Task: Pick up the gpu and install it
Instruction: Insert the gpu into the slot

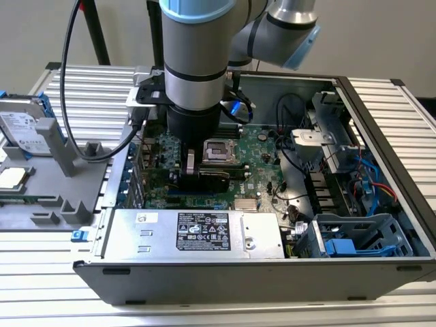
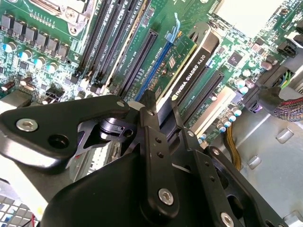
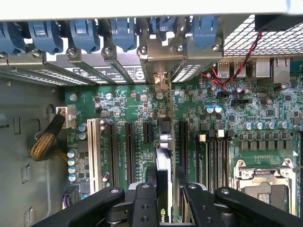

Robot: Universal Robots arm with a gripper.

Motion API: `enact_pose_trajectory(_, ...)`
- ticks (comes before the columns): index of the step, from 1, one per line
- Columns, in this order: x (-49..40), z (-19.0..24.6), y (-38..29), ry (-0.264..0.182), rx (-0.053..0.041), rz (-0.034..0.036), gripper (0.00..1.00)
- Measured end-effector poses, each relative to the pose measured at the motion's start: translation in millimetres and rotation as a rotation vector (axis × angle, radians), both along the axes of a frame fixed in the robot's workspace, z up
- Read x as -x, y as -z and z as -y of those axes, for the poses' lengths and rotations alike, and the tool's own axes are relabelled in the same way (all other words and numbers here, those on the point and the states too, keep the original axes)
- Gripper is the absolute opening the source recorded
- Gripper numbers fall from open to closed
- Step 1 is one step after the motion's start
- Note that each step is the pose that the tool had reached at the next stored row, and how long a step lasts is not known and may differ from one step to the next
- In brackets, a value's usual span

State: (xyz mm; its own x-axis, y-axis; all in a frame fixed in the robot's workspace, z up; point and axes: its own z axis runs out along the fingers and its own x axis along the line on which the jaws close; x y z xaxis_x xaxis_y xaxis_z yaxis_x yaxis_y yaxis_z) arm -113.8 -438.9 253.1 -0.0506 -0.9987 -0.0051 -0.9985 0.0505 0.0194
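The gpu (image 2: pixel 195 64) is a green card with a black shroud. It stands on its long edge at an expansion slot of the motherboard (image 1: pixel 262 146), inside the open computer case (image 1: pixel 381 122). My gripper (image 3: pixel 164 172) is shut on it, one black finger on each face of the card. In the first wrist view the gpu (image 3: pixel 163 158) shows edge-on, with its silver bracket (image 3: pixel 161 81) against the case's rear slot openings. In the exterior view the gripper (image 1: pixel 197 167) reaches straight down onto the gpu (image 1: pixel 208 179). How deep the card sits in the slot I cannot tell.
A grey power supply (image 1: pixel 197 231) lies along the case's near side. A drive cage with blue parts (image 1: pixel 354 238) and loose cables (image 1: pixel 371 170) are at the exterior view's right. A hard drive (image 1: pixel 24 129) rests on a grey fixture (image 1: pixel 61 146) at its left. The processor socket (image 1: pixel 221 151) is beside the gripper.
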Motion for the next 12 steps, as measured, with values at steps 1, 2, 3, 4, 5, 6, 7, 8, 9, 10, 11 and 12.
enact_pose_trajectory(1,0.0,0.0,0.6,0.0,0.0002,-0.0009,0.0)
enact_pose_trajectory(2,0.0,0.1,1.1,0.0,0.0004,-0.0017,0.0)
enact_pose_trajectory(3,0.0,0.1,1.5,0.0,0.0003,-0.0018,0.0)
enact_pose_trajectory(4,0.0,0.1,1.9,0.0,0.0001,-0.0019,0.0)
enact_pose_trajectory(5,0.0,0.0,2.6,0.0,-0.0008,-0.0015,0.0)
enact_pose_trajectory(6,0.0,0.1,3.1,0.0,-0.0012,-0.0014,0.0)
enact_pose_trajectory(7,0.0,0.1,3.4,0.0,-0.0014,-0.0016,0.0)
enact_pose_trajectory(8,-0.1,0.1,4.1,0.0,-0.0018,-0.0016,0.0)
enact_pose_trajectory(9,-0.1,0.1,4.9,0.0,-0.0022,-0.0016,0.0)
enact_pose_trajectory(10,-0.1,0.1,5.4,0.0,-0.0025,-0.0017,0.0)
enact_pose_trajectory(11,-0.1,0.1,6.1,0.0,-0.0031,-0.0019,0.0)
enact_pose_trajectory(12,0.0,0.1,7.1,0.0,-0.0037,-0.0021,0.0)
